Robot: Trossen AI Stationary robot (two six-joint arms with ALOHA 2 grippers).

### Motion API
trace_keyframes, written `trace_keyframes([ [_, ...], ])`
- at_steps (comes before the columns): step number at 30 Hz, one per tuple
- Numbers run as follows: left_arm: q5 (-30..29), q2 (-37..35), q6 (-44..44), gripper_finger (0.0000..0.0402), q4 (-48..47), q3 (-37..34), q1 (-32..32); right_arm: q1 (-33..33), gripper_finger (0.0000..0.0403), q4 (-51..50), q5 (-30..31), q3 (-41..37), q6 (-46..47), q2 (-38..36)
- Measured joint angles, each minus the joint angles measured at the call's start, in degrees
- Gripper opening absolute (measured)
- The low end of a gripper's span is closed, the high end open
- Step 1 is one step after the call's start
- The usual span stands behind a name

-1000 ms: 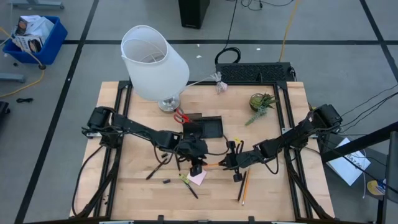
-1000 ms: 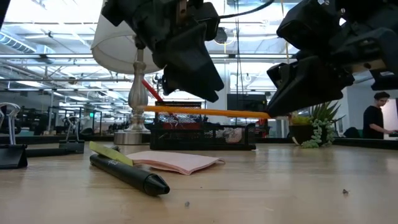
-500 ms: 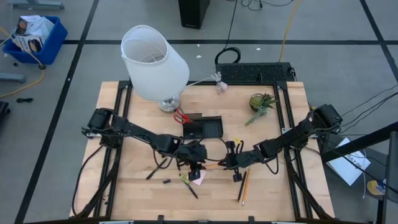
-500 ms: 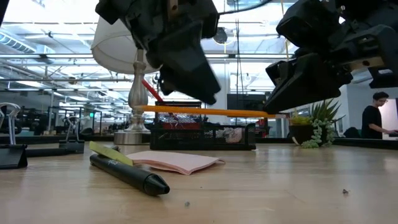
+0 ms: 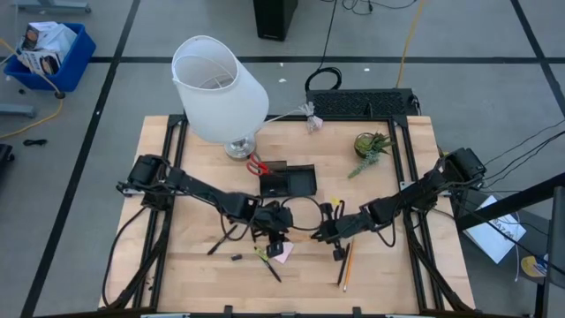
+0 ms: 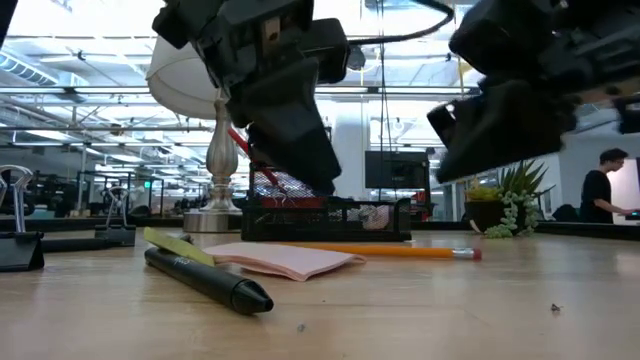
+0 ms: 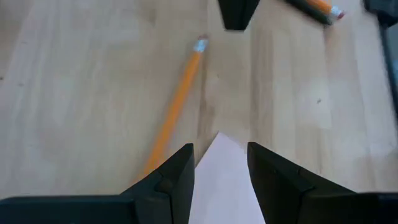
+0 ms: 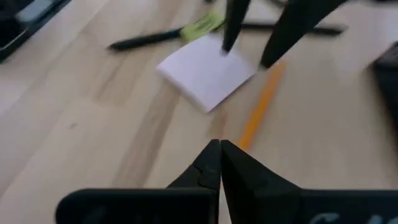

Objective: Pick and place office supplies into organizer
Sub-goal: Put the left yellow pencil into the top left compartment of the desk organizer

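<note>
My left gripper (image 7: 221,165) is open and hovers just above the pink sticky-note pad (image 7: 225,182), touching nothing. The pad (image 5: 281,252) lies flat on the table. An orange pencil (image 6: 390,250) lies on the wood beside the pad, between both grippers (image 8: 261,112). My right gripper (image 8: 219,146) is shut on nothing, above the pencil's near end, to the right of the pad (image 5: 316,237). The black organizer (image 5: 290,181) sits farther back, with red-handled scissors (image 5: 257,165) at its left end. A black pen (image 6: 205,280) and a yellow-green marker (image 6: 175,247) lie near the pad.
A white-shaded lamp (image 5: 216,88) stands at the far left and a small potted plant (image 5: 371,146) at the far right. One more pencil and a dark pen lie near the front edge. Black binder clips (image 6: 20,250) sit on the table. A person (image 6: 603,195) is far behind.
The orange pencil, held level in the air between the two grippers a second ago, has dropped and now lies flat on the table. My left gripper has moved toward the near edge and down over the pink pad.
</note>
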Motion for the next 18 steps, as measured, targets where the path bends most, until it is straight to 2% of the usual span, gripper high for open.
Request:
trace_keyframes([
  [4, -0.1, 0.2, -0.6, 0.0152, -0.1, 0.0, -0.9, 1.3, 0.0028, -6.1, 1.5, 0.0, 3.6, 0.0],
  [10, -2.4, 0.2, -0.2, 0.0152, 0.4, 0.0, -1.6, 2.9, 0.0101, -9.8, 13.9, -0.1, 2.7, 0.0],
  [14, -2.4, 0.2, -0.3, 0.0152, 0.0, 0.0, -1.6, 2.9, 0.0159, -5.6, 16.2, -2.0, 3.6, 0.0],
  [18, -2.9, 0.2, -0.3, 0.0152, 0.1, 0.0, -1.6, 2.9, 0.0201, 3.7, 16.1, -7.2, 6.3, 0.0],
])
